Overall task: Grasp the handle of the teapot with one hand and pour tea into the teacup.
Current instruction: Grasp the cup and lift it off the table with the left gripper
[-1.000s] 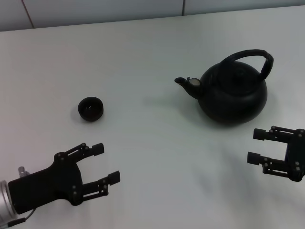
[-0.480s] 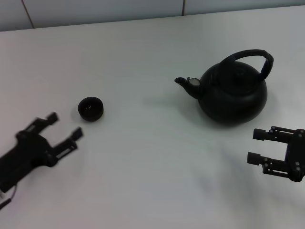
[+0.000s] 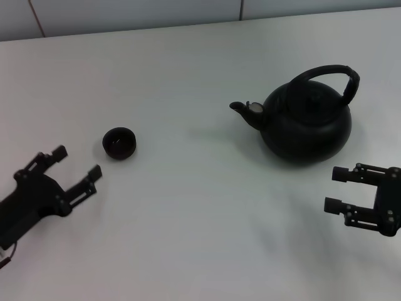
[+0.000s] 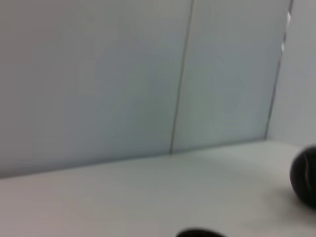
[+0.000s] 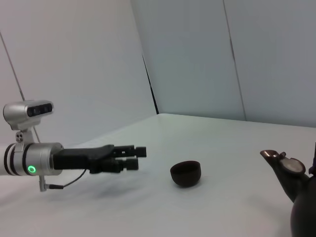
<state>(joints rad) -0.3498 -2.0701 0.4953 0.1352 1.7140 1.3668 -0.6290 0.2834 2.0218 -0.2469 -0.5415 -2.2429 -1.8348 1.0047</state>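
Observation:
The black teapot (image 3: 307, 122) stands on the white table at the right, spout pointing left, its arched handle (image 3: 332, 73) upright over the lid. Its spout also shows in the right wrist view (image 5: 284, 170). The small black teacup (image 3: 118, 142) stands at the left, also in the right wrist view (image 5: 185, 173). My left gripper (image 3: 76, 162) is open and empty, just left of and nearer than the teacup; it also shows in the right wrist view (image 5: 132, 158). My right gripper (image 3: 337, 189) is open and empty, near the teapot's front right side.
The white table (image 3: 200, 207) runs back to a grey wall (image 3: 125, 12) with a vertical seam. In the left wrist view the cup's rim (image 4: 200, 233) and the teapot's side (image 4: 306, 175) just show at the frame edges.
My left gripper has swung from the table's front left toward the teacup and turned its fingers up-right. The right gripper, teapot and teacup have not moved.

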